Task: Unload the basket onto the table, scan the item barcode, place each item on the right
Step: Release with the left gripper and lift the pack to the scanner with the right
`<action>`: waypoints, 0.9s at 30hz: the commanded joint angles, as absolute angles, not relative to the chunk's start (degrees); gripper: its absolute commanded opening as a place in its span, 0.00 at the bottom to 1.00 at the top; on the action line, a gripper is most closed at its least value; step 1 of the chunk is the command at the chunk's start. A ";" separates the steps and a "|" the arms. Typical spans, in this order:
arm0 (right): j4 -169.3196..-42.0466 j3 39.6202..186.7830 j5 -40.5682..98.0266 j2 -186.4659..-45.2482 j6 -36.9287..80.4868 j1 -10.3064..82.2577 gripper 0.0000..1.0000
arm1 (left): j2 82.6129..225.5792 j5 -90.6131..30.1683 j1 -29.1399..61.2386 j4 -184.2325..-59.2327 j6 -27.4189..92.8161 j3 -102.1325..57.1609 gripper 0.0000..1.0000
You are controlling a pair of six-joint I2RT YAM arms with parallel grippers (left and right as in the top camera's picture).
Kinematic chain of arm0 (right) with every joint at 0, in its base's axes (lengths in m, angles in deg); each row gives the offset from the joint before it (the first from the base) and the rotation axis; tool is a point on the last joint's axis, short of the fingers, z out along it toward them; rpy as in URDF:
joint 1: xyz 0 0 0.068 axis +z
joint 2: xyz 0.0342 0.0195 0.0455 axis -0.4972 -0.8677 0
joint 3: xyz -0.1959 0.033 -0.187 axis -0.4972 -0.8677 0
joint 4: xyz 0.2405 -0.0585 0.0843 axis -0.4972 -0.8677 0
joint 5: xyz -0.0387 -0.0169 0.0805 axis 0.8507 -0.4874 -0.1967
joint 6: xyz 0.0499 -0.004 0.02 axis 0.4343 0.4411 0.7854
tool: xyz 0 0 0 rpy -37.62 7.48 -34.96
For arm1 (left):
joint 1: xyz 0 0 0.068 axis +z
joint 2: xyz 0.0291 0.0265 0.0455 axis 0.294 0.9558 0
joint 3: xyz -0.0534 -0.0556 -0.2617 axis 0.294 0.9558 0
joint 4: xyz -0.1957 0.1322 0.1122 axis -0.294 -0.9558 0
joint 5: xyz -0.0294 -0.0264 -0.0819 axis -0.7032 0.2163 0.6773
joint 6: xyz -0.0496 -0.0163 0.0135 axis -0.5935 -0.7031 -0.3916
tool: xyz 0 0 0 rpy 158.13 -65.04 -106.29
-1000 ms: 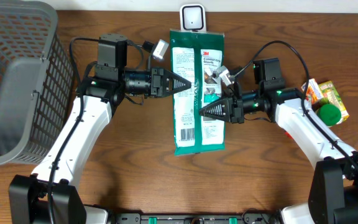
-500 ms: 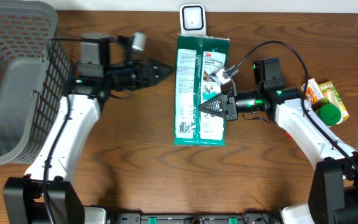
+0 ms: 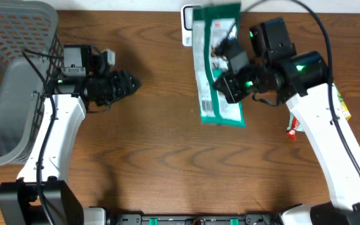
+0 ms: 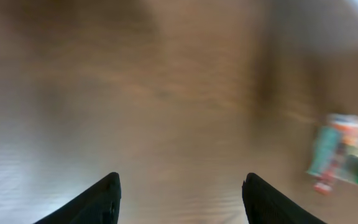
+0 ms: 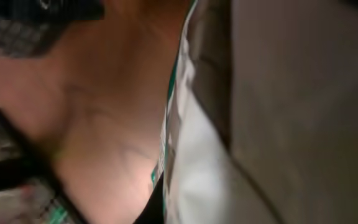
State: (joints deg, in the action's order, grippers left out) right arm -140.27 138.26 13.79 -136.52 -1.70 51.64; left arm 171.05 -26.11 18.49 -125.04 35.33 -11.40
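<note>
Overhead, we see the right gripper point(image 3: 222, 87) clamped shut on the green packet point(image 3: 220, 112). The packet hangs tilted and, as far as we can judge, clear of the table point(image 3: 155, 162), with its upper end overlapping the white scanner point(image 3: 187, 25) at the far edge. The left gripper point(image 3: 132, 82) sits well apart from the packet, over bare wood near the basket point(image 3: 11, 81). On the left wrist view its fingers point(image 4: 101, 202) stand apart with nothing between them. The right wrist view is too close and blurred to show us more than the packet's pale edge. We judge the pickup done and the packet at the scanner. What remains is presenting the barcode to the scanner window. We can see that the barcode lies near the packet's lower end and faces up, not toward the window.
</note>
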 commanded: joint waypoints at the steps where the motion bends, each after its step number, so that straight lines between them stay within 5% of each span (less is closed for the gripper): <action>1: -141.85 147.70 31.54 -137.35 -8.67 57.82 0.01 | 169.76 -47.51 18.64 -131.78 36.51 -17.15 0.64; 7: -132.51 149.12 44.32 -138.93 -23.66 65.91 0.01 | 169.78 -54.57 18.64 -135.16 36.53 -17.85 0.65; 12: -126.94 149.08 55.10 -145.53 -41.56 72.29 0.01 | 169.89 -54.90 18.64 -136.43 36.53 -17.79 0.84; 18: -120.80 149.08 68.34 -154.95 -51.22 72.60 0.01 | 169.89 -54.90 18.64 -136.41 36.53 -17.79 0.85; 27: -91.71 149.08 75.89 -169.05 -66.41 68.90 0.01 | 169.89 -54.90 18.64 -136.41 36.53 -17.79 0.85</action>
State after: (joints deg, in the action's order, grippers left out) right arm -96.69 148.64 71.12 -166.47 -57.74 70.45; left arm 170.52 -53.96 18.51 -136.17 36.01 -16.87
